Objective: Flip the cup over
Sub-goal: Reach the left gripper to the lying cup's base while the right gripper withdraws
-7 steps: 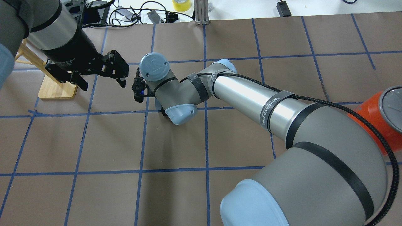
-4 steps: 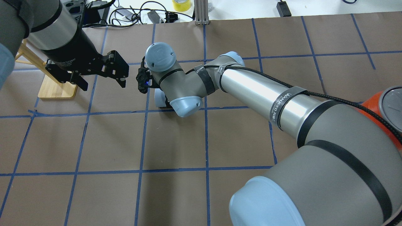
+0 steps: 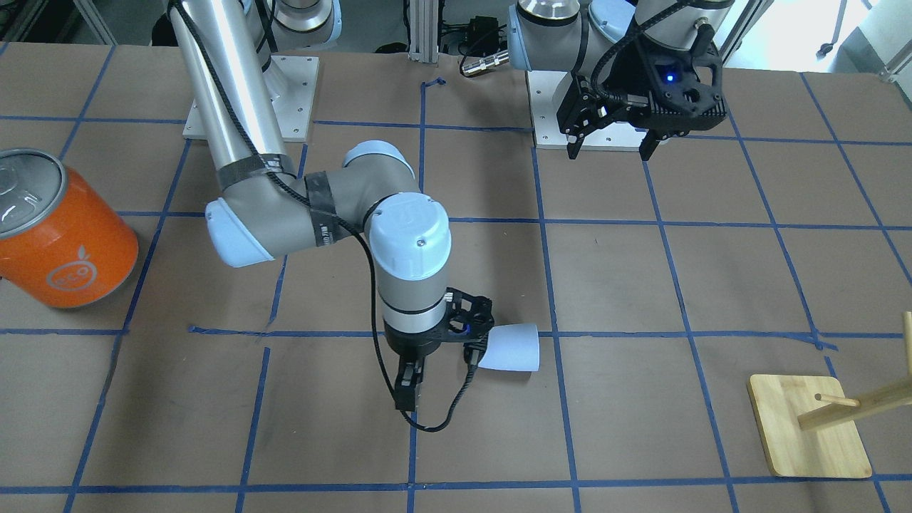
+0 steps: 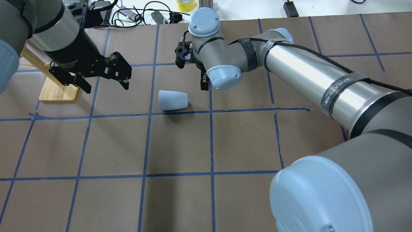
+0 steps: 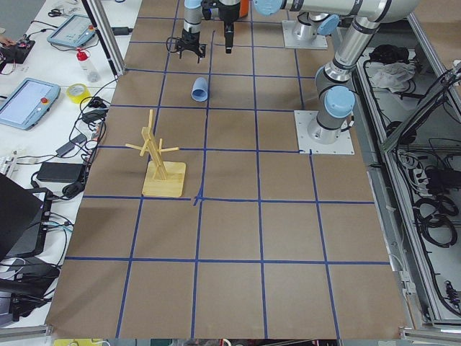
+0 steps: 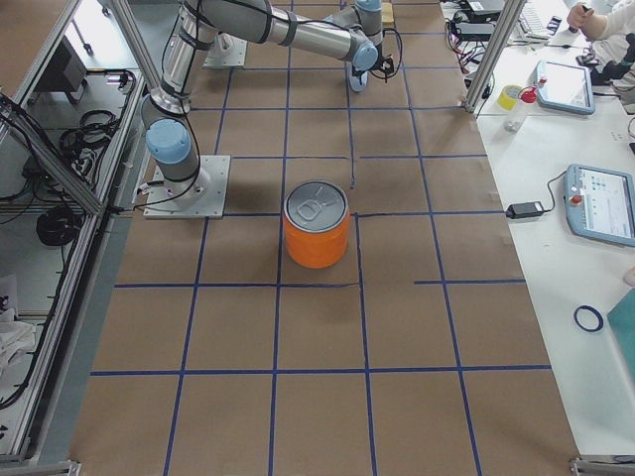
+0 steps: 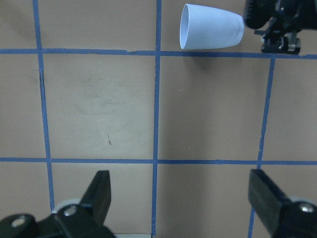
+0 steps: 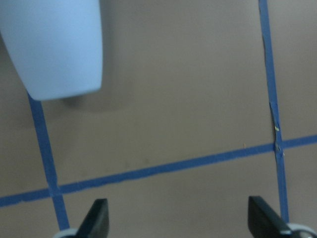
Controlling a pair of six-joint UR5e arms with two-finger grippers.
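The cup [image 4: 173, 100] is a small pale blue-white tumbler lying on its side on the brown table, its mouth toward my left arm. It also shows in the front view [image 3: 509, 347], the left wrist view [image 7: 212, 33] and the right wrist view [image 8: 54, 49]. My right gripper [image 3: 410, 388] points down beside the cup's base, open and empty; its fingers [image 8: 96, 220] stand wide apart, clear of the cup. My left gripper [image 4: 105, 86] hangs open and empty above the table, apart from the cup on its mouth side.
A big orange can [image 3: 64, 242] with a silver lid stands on the robot's right side of the table. A wooden peg rack [image 3: 809, 427] on a square base stands by my left arm [image 4: 58, 91]. Cables lie past the table's far edge [image 4: 154, 14].
My right wrist has moved away from over the cup, toward the table's far side and to the right. The cup, hidden before, now shows in full. The left arm has not moved.
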